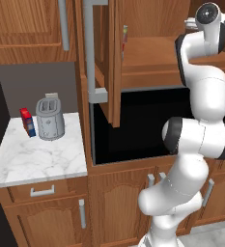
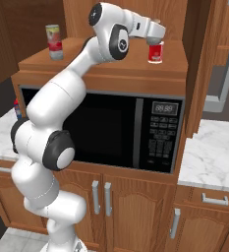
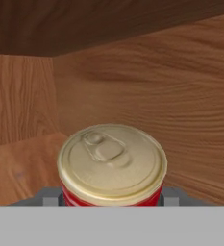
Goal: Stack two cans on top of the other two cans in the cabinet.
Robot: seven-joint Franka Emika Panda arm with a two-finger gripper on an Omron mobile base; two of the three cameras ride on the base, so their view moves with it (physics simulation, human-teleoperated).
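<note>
Progress: one stack already stands on the cabinet (image 2: pixel 106 69) shelf; the pictures show all four cans, and the held one is on top of the fourth
Held can: a red can (image 2: pixel 156 52) with a gold lid sits under the gripper (image 2: pixel 154 41) at the shelf's right side, upright, base on top of another red can
Fingers: clamped on the red can's sides, low on either flank in the hand view
Other cans: two cans, one stacked on the other, stand well apart at the left end
Left to do: by my judgement, only letting go of the second stack's top can and backing away
Surface: brown wooden shelf above a black microwave (image 2: pixel 135 130)
Room: white marble counter (image 1: pixel 36 154) with a toaster (image 1: pixel 49 118); cabinet door (image 1: pixel 104 58) swung open
</note>
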